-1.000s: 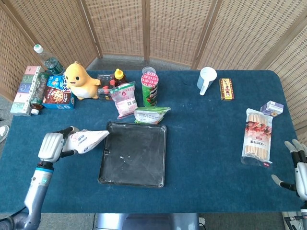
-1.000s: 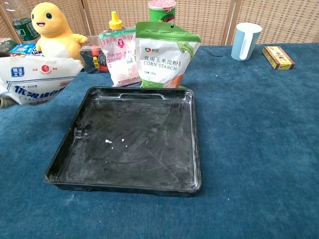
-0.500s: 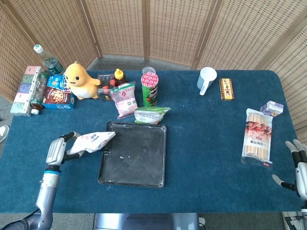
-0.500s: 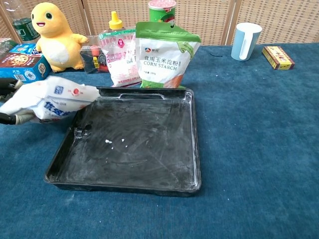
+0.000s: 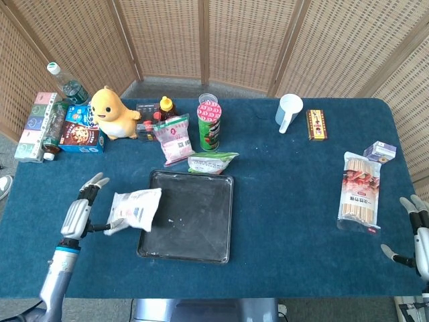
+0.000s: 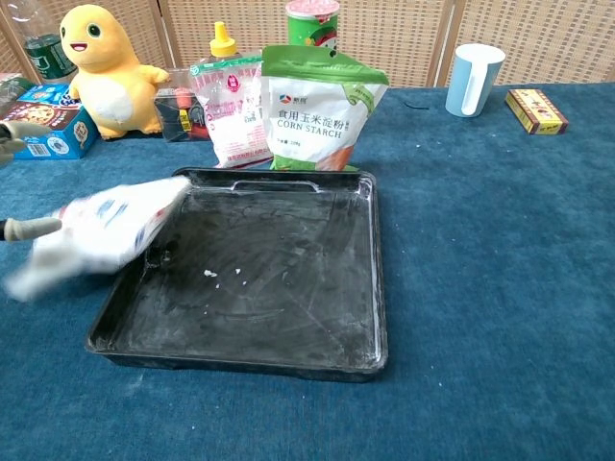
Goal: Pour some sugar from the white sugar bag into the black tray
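The white sugar bag (image 5: pixel 137 206) lies tilted over the left rim of the black tray (image 5: pixel 230 201), its top end reaching over the tray floor. In the chest view the sugar bag (image 6: pixel 106 230) is motion-blurred at the tray's (image 6: pixel 381 288) left edge. My left hand (image 5: pixel 77 213) is just left of the bag with its fingers spread up and away from it; only the thumb tip is near the bag's bottom corner. A few white specks lie on the tray floor. My right hand (image 5: pixel 419 235) hovers near the table's front right corner, fingers apart, holding nothing.
A corn starch bag (image 6: pixel 322 110) stands right behind the tray, with a pink bag (image 6: pixel 231 110), a chips can (image 5: pixel 208 124) and a yellow toy (image 5: pixel 110 113) further back. A cup (image 5: pixel 288 112) and a chopstick pack (image 5: pixel 360 191) sit to the right.
The left hand turned a little and spread its fingers; the sugar bag has dropped onto the tray's left rim. The right hand has stayed still.
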`<state>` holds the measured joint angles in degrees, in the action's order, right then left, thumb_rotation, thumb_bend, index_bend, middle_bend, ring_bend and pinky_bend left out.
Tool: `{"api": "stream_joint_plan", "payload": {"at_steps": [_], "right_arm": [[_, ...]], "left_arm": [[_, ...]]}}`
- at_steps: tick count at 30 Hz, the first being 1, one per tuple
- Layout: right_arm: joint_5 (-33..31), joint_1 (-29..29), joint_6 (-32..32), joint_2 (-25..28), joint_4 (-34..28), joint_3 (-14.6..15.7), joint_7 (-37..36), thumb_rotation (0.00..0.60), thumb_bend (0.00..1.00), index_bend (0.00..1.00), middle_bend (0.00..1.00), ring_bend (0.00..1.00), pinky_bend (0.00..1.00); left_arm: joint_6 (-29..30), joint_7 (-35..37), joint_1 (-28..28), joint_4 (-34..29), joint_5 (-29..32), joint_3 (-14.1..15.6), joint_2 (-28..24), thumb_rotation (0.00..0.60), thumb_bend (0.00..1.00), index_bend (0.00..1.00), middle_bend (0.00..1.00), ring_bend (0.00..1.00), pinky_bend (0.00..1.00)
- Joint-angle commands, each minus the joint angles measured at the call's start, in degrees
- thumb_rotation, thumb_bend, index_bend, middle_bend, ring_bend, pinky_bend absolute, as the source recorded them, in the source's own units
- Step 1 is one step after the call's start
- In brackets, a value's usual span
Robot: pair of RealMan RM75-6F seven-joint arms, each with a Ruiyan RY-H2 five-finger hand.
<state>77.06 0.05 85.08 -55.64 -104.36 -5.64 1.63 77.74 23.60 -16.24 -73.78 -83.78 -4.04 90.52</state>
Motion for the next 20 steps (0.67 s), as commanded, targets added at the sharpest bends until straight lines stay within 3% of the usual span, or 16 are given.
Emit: {"api": "stream_joint_plan", "payload": {"at_steps": [1,9,14,20], "right_arm": [[0.0,0.01,-0.02,0.0,-0.02,0.01,0.01,0.6,0.12,0.1,0.03,0.03,0.02],[0.19,-0.02,0.05,-0.01,-0.2,0.11,0.23,0.6,0.12,0.1,0.03,0.03,0.02],[0.14,-0.01,0.09,-0.06,-0.22,0.08,0.44,0.6,0.12,0.1,0.03,0.03,0.02],[0.1,-0.03,0.26,-0.19,-0.29,0.07,0.95,0.6,0.12,0.1,0.03,0.03,0.02]], "left_arm": [[1.75,-1.3,0.81,-1.81,-1.61,0.94,-1.97,0.485,0.03,0.06,0.0,0.0,0.0],[7.29,-3.69,2.63,-5.6,-5.03,1.32,-7.29,0.494,0.03,0.06,0.0,0.0,0.0],[8.65,-9.3,3.61,-7.67,-5.16,1.25,-11.99,0.579,0.03,0.06,0.0,0.0,0.0],[8.51,-17.3,5.21,-12.91,-3.05,1.47,-17.43,0.6,0.03,0.06,0.0,0.0,0.0]]}}
